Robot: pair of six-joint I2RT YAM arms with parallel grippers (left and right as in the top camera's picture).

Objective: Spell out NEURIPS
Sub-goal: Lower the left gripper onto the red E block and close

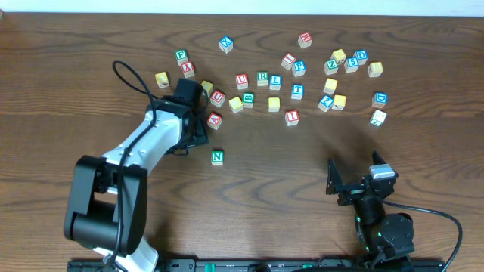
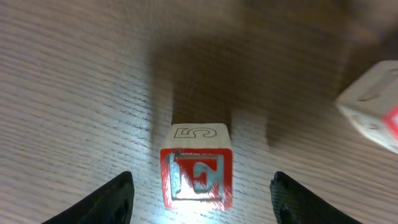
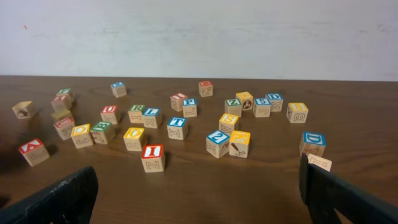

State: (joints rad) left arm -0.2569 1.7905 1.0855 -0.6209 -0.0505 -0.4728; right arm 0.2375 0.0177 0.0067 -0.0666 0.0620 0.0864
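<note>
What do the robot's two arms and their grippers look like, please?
The left arm has white shells between black joints, with a black cable loop rising above it. The right arm is mostly black, with a thin black cable running from it. Both the left gripper and right gripper end in dark, rounded fingers.

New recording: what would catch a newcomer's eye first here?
A scatter of lettered cubes covers the far half of the table, with one green N cube set apart nearer the front. The left gripper stands open around a red-faced cube; the right gripper sits open at the front right.
</note>
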